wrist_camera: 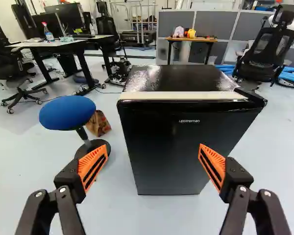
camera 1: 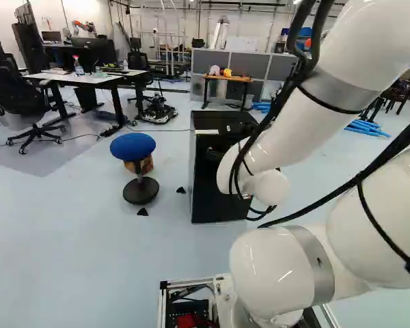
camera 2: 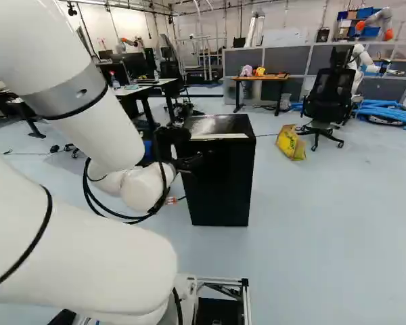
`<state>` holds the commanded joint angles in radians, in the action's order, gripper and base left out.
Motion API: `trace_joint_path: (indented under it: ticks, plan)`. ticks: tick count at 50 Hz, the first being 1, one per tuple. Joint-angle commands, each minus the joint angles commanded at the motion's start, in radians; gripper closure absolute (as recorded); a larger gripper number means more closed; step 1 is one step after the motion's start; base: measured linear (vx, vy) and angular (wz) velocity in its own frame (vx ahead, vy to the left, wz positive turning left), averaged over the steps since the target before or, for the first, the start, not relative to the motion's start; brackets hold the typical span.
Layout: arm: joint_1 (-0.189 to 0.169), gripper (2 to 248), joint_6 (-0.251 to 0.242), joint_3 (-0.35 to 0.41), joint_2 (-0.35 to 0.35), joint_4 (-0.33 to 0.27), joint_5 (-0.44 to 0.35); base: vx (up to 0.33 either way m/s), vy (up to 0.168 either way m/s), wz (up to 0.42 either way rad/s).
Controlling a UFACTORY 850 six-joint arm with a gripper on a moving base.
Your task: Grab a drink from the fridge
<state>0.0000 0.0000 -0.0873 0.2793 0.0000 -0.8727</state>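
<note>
Bright, even light fills all 3 views, apparently from above. In the wrist view, pale speckled glare covers the top of the glossy black box-shaped fridge [wrist_camera: 161, 142], while its front is dark. The smooth pale-blue floor [camera 1: 68, 239] carries a soft sheen and only faint shadows. Rounded white metal arm [camera 1: 362, 41] sections look very bright, shading gently to grey. The white wall [camera 1: 89, 10] is nearly washed out.
</note>
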Motion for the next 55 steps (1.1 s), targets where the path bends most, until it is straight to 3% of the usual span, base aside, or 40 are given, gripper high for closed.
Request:
trace_joint_path:
  ticks: [55]
  plan:
    - [0.0,3,0.0,0.0,0.0,0.0,0.0,0.016,0.065,-0.005]
